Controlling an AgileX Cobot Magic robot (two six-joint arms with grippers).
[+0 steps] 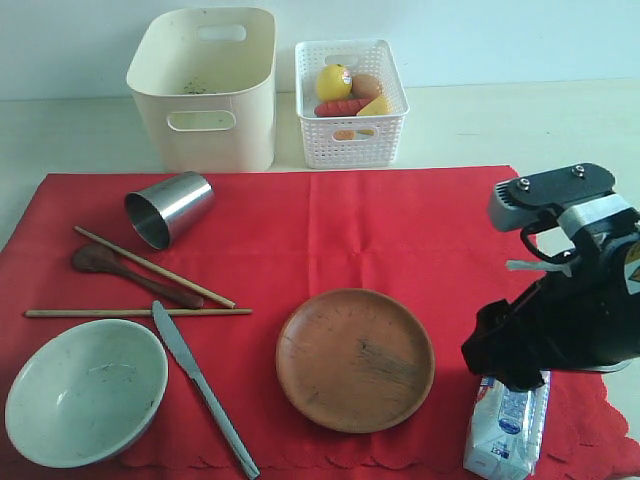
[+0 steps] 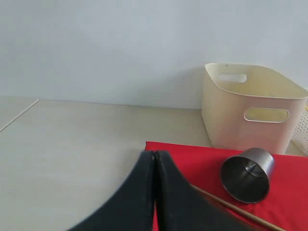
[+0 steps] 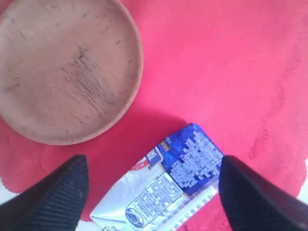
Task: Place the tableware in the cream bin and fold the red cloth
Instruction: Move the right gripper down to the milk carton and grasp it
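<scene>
Beside the wide-open right tool [image 3: 151,160] (carton [image 3: 166,190] beneath) lies the brown plate [image 3: 67,67].

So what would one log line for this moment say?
left gripper: shut | right gripper: open over carton | cup, bowl, plate: on cloth | cloth: flat, unfolded

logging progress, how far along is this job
Nothing looks done: cup, chopsticks, spoon, knife, bowl and plate all lie on the flat cloth, and no tableware shows in the bin. In hand: nothing; the right gripper hangs open astride the carton, and the left gripper is shut, empty. Left: all tableware, then the fold.
</scene>
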